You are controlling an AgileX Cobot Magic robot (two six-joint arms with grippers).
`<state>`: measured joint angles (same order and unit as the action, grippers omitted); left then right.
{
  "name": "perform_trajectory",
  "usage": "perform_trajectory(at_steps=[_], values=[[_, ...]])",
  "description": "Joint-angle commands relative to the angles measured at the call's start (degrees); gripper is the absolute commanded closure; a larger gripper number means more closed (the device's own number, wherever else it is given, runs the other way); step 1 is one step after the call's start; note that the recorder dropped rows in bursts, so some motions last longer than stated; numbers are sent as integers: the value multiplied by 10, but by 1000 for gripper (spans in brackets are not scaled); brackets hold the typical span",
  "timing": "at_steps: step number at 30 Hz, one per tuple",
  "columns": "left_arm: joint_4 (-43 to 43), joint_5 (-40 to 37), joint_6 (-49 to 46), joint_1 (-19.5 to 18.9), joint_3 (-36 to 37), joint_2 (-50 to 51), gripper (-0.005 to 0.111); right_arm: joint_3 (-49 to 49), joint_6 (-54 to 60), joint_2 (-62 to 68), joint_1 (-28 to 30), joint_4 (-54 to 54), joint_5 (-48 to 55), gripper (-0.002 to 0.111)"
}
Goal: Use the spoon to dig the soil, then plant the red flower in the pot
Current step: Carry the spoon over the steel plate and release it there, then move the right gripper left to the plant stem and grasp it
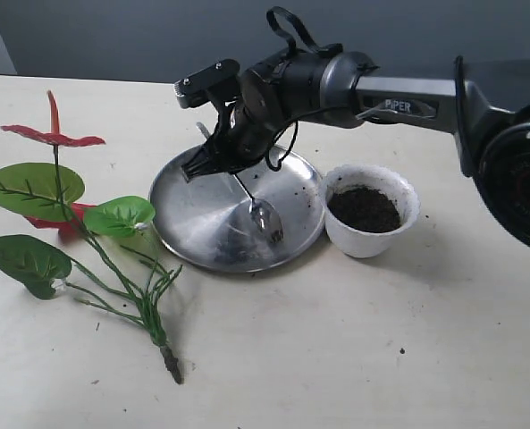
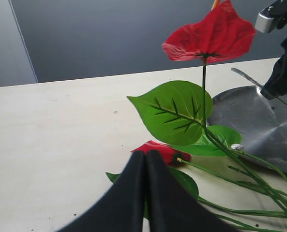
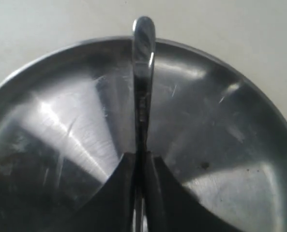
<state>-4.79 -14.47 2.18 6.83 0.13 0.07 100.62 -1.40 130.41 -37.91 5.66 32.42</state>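
Note:
My right gripper [image 1: 202, 164] [image 3: 139, 157] hangs over the round steel plate [image 1: 202, 223] [image 3: 220, 121] and is shut on the thin handle of the spoon [image 1: 265, 217] [image 3: 143, 63]. The spoon's bowl rests low on the plate, looking dark at its tip. The soil [image 1: 365, 207] fills the white scalloped pot [image 1: 372, 237] just right of the plate. The red flower [image 1: 54, 136] [image 2: 211, 38] lies on the table at the left with its green leaves spread. My left gripper [image 2: 145, 153] is shut and empty, held well above the table; the exterior view does not show it.
The right arm [image 1: 399, 94] stretches across from the right, above the pot. The flower's stem end [image 1: 171, 365] points toward the front of the table. In the left wrist view the plate's rim [image 2: 259, 121] and the right gripper's body [image 2: 283, 72] sit just past the leaves.

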Motion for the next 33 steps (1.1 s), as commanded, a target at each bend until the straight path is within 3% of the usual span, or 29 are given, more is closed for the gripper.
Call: perform_trajectory(at_steps=[1,3,5,10,15,24,33], values=[[0,8,2,3,-1,-1,106,17,4,-1,0,-3,17,84],[0,8,2,3,-1,-1,106,30,4,-5,0,-18,36,72],[0,8,2,3,-1,-1,106,45,6,-13,0,-39,70,67],[0,8,2,3,-1,-1,106,66,90,-44,-7,-174,145,67],[0,8,2,3,-1,-1,106,66,184,-59,-51,-296,201,67],[0,8,2,3,-1,-1,106,66,184,-59,-152,-267,225,67],[0,8,2,3,-1,-1,106,66,161,-59,-164,-186,195,67]])
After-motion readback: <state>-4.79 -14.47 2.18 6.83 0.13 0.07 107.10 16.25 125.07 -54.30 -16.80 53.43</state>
